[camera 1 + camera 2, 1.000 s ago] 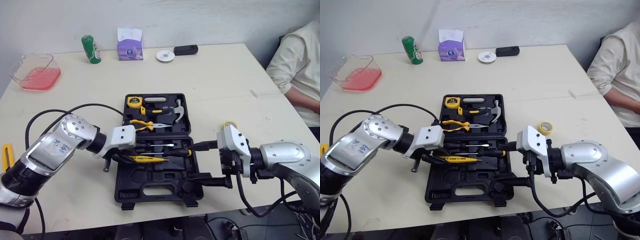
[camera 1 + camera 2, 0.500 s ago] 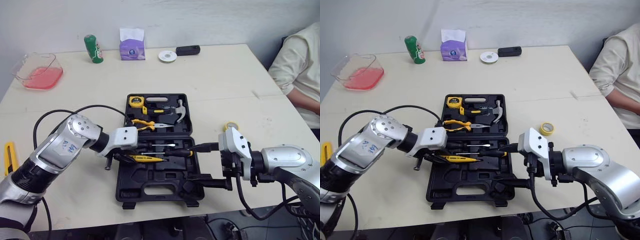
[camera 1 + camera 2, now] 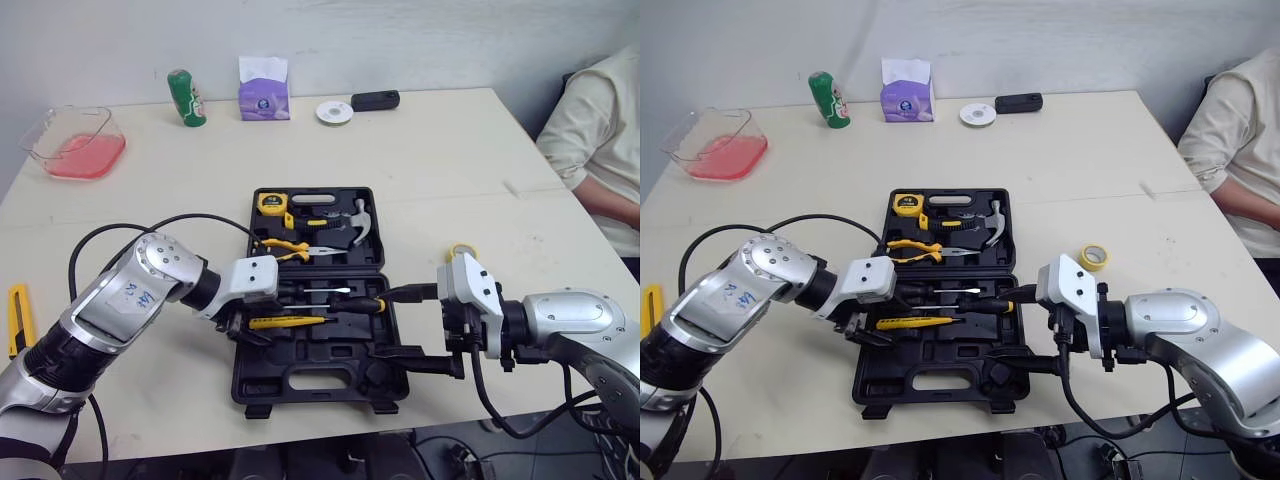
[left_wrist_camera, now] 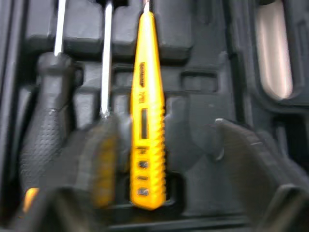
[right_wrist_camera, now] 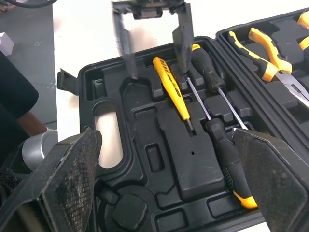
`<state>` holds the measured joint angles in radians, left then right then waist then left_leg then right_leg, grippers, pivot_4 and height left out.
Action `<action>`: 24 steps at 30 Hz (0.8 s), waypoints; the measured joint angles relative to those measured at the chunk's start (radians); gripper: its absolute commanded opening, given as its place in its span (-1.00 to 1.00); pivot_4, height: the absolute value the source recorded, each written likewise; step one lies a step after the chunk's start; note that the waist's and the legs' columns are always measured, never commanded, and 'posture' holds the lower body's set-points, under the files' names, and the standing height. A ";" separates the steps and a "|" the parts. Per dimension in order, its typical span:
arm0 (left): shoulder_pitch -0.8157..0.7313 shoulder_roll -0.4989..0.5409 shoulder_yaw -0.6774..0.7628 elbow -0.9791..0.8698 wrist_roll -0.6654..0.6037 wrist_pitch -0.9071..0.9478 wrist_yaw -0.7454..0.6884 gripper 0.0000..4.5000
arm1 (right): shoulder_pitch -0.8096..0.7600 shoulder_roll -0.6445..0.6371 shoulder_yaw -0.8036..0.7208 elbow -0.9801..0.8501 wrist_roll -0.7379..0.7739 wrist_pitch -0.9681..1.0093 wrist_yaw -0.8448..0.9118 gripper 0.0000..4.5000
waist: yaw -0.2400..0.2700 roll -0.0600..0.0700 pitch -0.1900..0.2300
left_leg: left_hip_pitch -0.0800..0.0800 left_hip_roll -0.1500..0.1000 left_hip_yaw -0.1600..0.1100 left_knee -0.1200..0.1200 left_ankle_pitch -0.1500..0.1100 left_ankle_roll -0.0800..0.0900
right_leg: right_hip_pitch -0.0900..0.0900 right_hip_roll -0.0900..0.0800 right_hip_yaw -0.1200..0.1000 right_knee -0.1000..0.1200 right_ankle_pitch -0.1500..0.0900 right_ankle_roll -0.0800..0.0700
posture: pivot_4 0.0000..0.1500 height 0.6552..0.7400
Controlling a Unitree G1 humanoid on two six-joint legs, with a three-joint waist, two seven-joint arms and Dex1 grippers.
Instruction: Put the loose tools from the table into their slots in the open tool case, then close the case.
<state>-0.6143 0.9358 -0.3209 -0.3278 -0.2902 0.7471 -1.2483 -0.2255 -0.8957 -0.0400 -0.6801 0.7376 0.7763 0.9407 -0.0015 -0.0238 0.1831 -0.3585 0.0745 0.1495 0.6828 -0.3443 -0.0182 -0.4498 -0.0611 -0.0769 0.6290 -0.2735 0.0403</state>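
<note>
The black tool case (image 3: 310, 372) lies open at the middle of the table. A yellow tester screwdriver (image 3: 285, 322) rests in a slot of its near half, beside two black-handled screwdrivers (image 3: 335, 298). My left gripper (image 3: 238, 325) is open, its fingers standing either side of the tester's (image 4: 146, 111) handle end without pinching it. My right gripper (image 3: 385, 326) is open over the case's right edge and holds nothing. The far half holds yellow-handled pliers (image 3: 285, 247), a hammer (image 3: 355, 225) and a tape measure (image 3: 268, 203).
A yellow tape roll (image 3: 1092, 256) lies right of the case, and a yellow utility knife (image 3: 17, 318) sits near the left table edge. At the back are a pink tray (image 3: 75, 145), a green can (image 3: 186, 97) and a tissue box (image 3: 263, 90). A person (image 3: 600, 140) sits at the right.
My left gripper's fingers have spread apart and let go of the yellow tester, which now lies in its slot. The right arm has stayed put.
</note>
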 measured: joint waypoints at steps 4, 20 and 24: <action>0.058 -0.062 0.088 0.039 -0.055 -0.090 -0.009 0.96 | 0.007 -0.001 0.000 0.000 -0.007 -0.011 0.000 1.00 | 0.001 0.000 0.000 | 0.001 0.000 0.000 0.001 0.000 0.000 | 0.001 0.000 0.000 0.001 0.000 0.000 | 1.00 0.63; 0.231 -0.277 0.184 0.170 -0.131 -0.154 0.133 -0.99 | 0.000 0.003 0.061 0.000 -0.035 -0.014 -0.014 1.00 | 0.000 -0.001 0.000 | 0.002 0.000 -0.001 0.001 0.001 0.000 | 0.002 -0.001 0.000 0.001 0.000 0.001 | 1.00 0.63; 0.230 -0.255 0.154 0.188 -0.086 -0.169 0.137 -0.99 | 0.001 0.003 0.062 0.000 -0.035 -0.014 -0.013 1.00 | 0.000 -0.001 0.000 | 0.002 0.000 -0.001 0.001 0.001 0.000 | 0.002 -0.001 0.000 0.001 0.000 0.001 | 1.00 0.63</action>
<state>-0.3838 0.6806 -0.1669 -0.1397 -0.3764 0.5783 -1.1112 -0.2249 -0.8928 0.0215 -0.6801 0.7022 0.7620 0.9274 -0.0012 -0.0245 0.1827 -0.3570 0.0741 0.1489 0.6840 -0.3431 -0.0177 -0.4481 -0.0622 -0.0769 0.6303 -0.2730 0.0411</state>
